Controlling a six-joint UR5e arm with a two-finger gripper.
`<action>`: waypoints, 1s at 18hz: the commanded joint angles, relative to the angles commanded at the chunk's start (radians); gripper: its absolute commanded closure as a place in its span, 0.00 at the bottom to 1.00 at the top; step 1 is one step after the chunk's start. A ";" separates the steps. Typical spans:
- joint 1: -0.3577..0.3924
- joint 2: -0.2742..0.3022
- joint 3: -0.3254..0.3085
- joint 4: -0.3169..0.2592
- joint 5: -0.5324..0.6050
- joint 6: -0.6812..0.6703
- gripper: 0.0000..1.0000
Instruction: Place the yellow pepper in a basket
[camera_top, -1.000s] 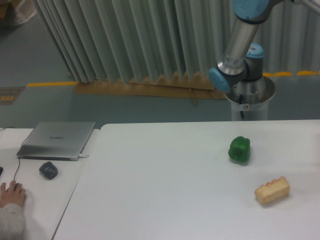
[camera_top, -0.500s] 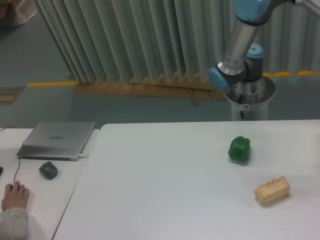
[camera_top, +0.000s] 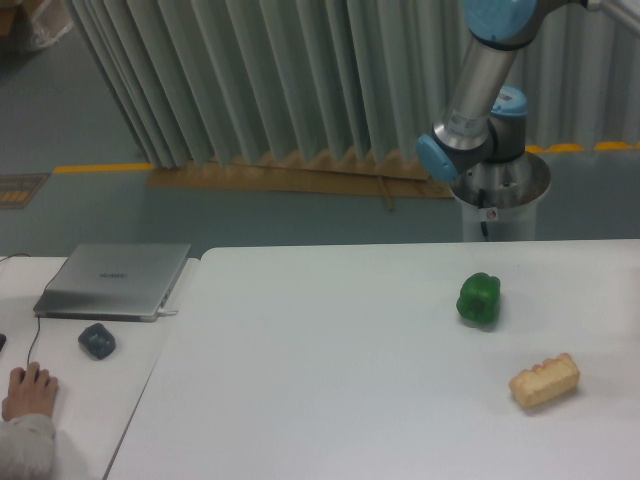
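Little changed since the earlier frames: hand (camera_top: 28, 390) at far left slid slightly toward the edge, arm (camera_top: 478, 95) shifted a touch leftward, everything else unmoved.

From left: closed laptop (camera_top: 112, 280) and a dark rounded thing (camera_top: 97, 341) on the side desk. Then the white worktop (camera_top: 330, 370), bare across its middle. Further right, green pepper (camera_top: 479, 299) and, nearer the camera, tan ridged block (camera_top: 545, 381), well apart. Behind, only elbow and base of the arm in view; claw out of frame, so cannot tell whether wide, narrow or carrying anything. Yellow pepper nowhere visible, nor any basket.

Risks, as a judgement: mistaking the green pepper for the target; a blind descent knocking pepper or block; a bystander's hand close to the workspace.
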 joint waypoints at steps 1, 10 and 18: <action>-0.003 0.008 0.003 -0.017 -0.002 0.000 0.00; -0.077 0.132 -0.054 -0.163 -0.003 0.002 0.00; -0.111 0.172 -0.067 -0.192 -0.006 -0.003 0.00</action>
